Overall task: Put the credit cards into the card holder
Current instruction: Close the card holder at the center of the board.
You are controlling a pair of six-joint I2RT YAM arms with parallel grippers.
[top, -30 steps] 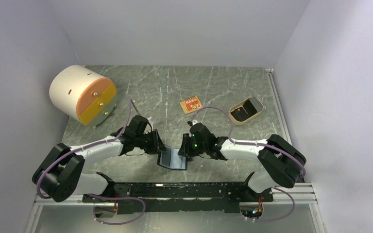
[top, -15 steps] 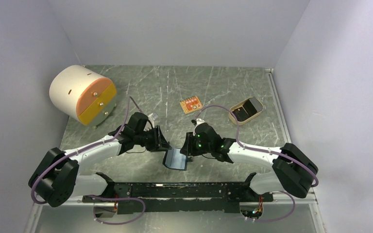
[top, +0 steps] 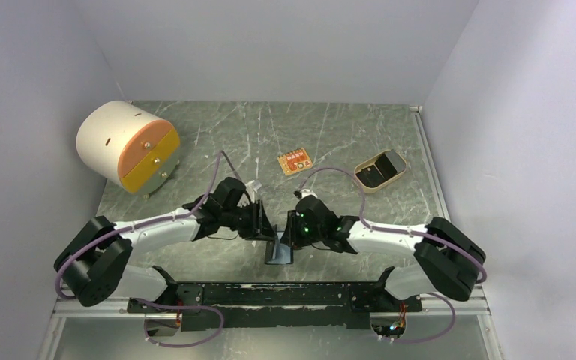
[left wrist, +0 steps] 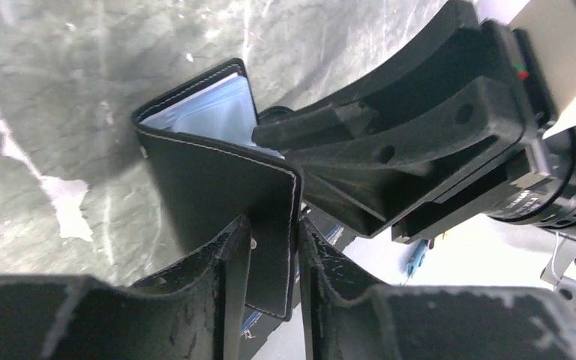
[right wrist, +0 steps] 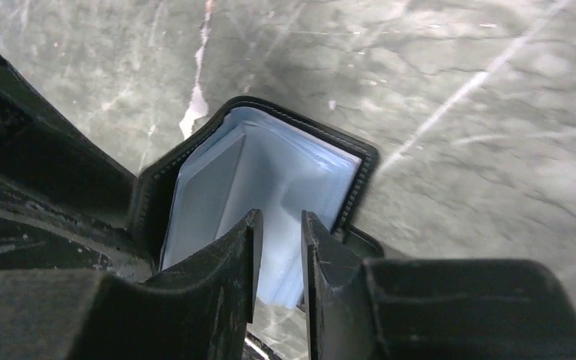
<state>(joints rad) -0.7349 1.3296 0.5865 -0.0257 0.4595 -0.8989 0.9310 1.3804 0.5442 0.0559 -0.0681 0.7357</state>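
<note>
The black card holder [top: 278, 251] lies with its left flap raised near the table's front, half open between the two grippers. My left gripper [top: 267, 225] is shut on its black cover flap [left wrist: 210, 180], which fills the gap between the fingers [left wrist: 274, 225]. My right gripper [top: 289, 229] comes in from the other side. Its fingers [right wrist: 281, 217] are slightly apart at the bluish inner pockets [right wrist: 285, 165]. The dark credit cards [top: 376, 173] lie in the tan tray [top: 365, 189] at the back right, far from both grippers.
A white drum-shaped drawer unit [top: 124, 146] with an orange and yellow front stands at the back left. A small orange spiral-bound booklet [top: 295, 162] lies mid-table. The black mounting rail [top: 270, 294] runs along the near edge. Walls close in on three sides.
The card holder lay open and flat; now it is folded narrower and its left flap stands up. The left gripper has moved right towards the right gripper, which has shifted only slightly.
</note>
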